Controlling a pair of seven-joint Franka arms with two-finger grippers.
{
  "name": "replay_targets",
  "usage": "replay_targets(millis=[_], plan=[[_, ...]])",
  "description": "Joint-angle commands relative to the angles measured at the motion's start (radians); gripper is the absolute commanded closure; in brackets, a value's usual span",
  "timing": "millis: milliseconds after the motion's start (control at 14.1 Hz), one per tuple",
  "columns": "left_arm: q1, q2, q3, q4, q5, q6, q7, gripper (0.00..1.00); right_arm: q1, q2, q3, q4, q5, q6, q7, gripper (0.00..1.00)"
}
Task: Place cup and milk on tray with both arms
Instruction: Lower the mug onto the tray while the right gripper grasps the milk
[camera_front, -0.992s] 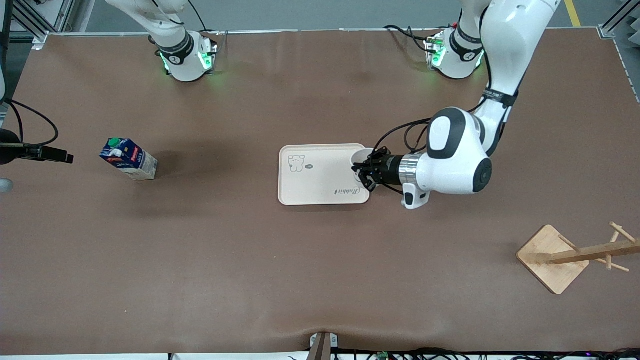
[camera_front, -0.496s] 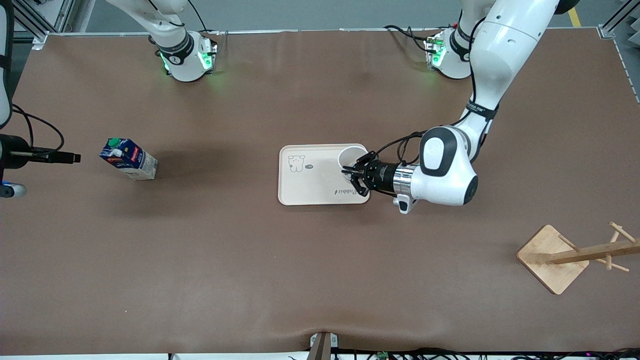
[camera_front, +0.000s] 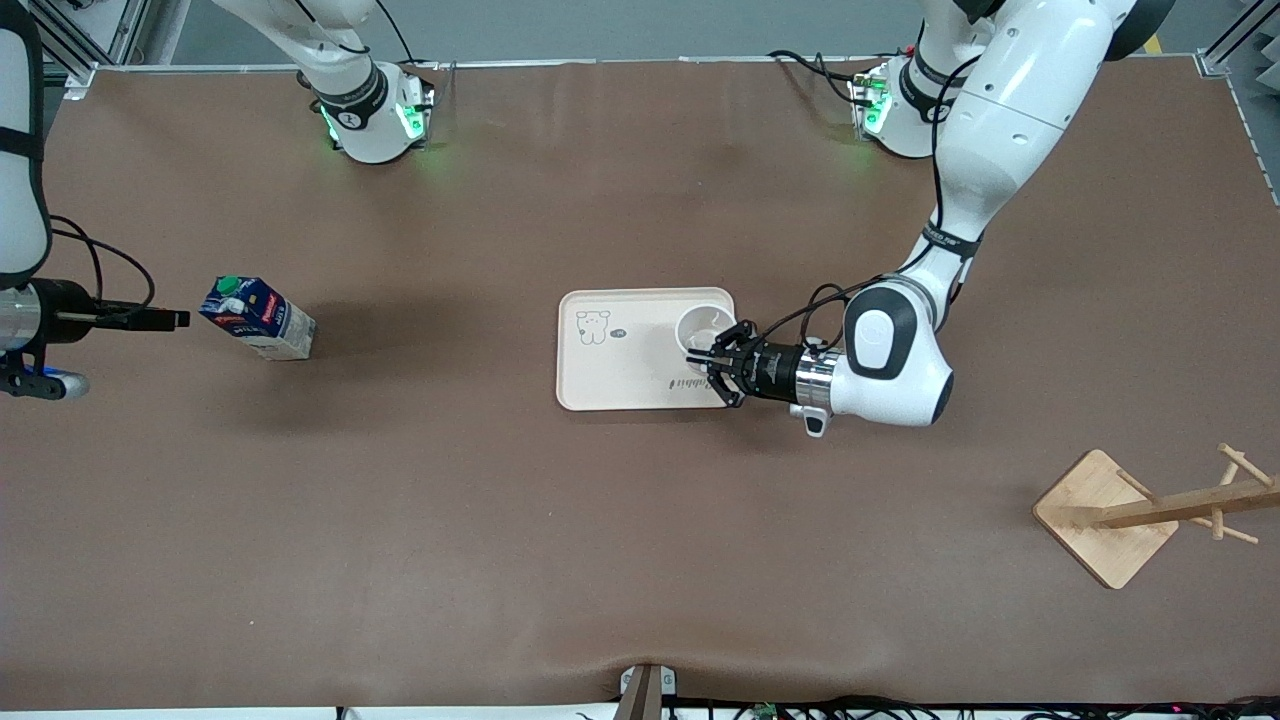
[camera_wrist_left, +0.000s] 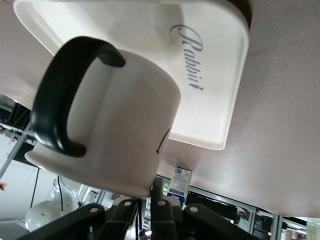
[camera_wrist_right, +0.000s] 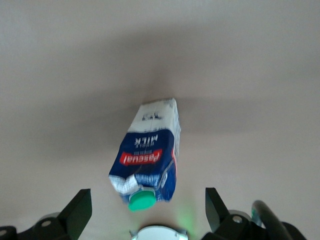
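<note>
Cup (camera_front: 700, 328), white with a black handle, sits over the cream tray (camera_front: 620, 385) at its corner toward the left arm's end, just above the cursive "Rabbit", and the left gripper (camera_front: 712, 362) is clamped tight on it, having lowered it toward the tray over the last second. Milk (camera_front: 257, 317), its label reading "Pascual" and "MILK", stands toward the right arm's end of the table. Right gripper (camera_wrist_right: 150, 212), fingers spread wide with nothing between them, has moved closer to the carton.
</note>
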Motion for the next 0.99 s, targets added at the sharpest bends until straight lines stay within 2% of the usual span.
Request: replay_targets(millis=[0, 142, 567, 921], plan=[[0.018, 0.029, -0.003, 0.01, -0.068, -0.009, -0.004, 1.0, -0.009, -0.145, 0.016, -0.25, 0.013, 0.181, 0.017, 0.0], [0.029, 0.041, -0.001, 0.009, -0.08, -0.013, -0.001, 1.0, -0.003, -0.186, 0.019, -0.339, 0.014, 0.243, 0.017, 0.0], [0.016, 0.06, -0.003, -0.001, -0.114, -0.018, 0.003, 1.0, 0.032, -0.205, 0.02, -0.368, 0.016, 0.197, 0.039, 0.0], [0.0, 0.064, -0.005, -0.001, -0.143, -0.018, 0.068, 1.0, 0.031, -0.246, 0.019, -0.499, 0.014, 0.389, 0.023, 0.0]])
